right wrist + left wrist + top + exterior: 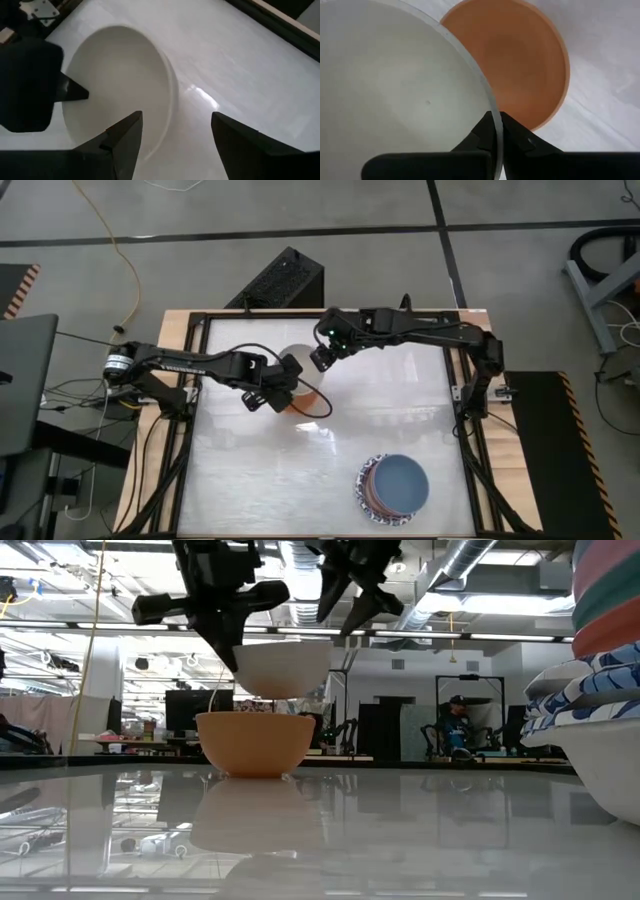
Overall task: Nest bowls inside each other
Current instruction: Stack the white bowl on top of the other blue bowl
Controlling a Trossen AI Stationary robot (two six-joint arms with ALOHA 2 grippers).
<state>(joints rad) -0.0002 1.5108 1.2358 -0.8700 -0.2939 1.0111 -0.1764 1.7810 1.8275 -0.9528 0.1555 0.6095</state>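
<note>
My left arm reaches in from its side toward mid-table with its pincer (pixel 281 385) clamped tight, while my right arm stretches across from the far right, its pincer (pixel 322 358) spread wide and hanging just beside the left one.

white bowl (pixel 282 668): plain cream-white, no pattern
orange bowl (pixel 255 743): plain orange, paler peach inside
top bowl of stack (pixel 401 483): plain slate blue
stack of bowls (pixel 368 489): blue-and-white patterned rim showing at the edge, reddish bands beneath; in the low view pink, teal and blue-white stripes
desk (pixel 260 470): glossy white top, black frame, light wood border
left pincer (pixel 496 134): black
right pincer (pixel 175 137): black
floor (pixel 200 265): grey, dark seams
cable (pixel 122 255): yellow
</note>
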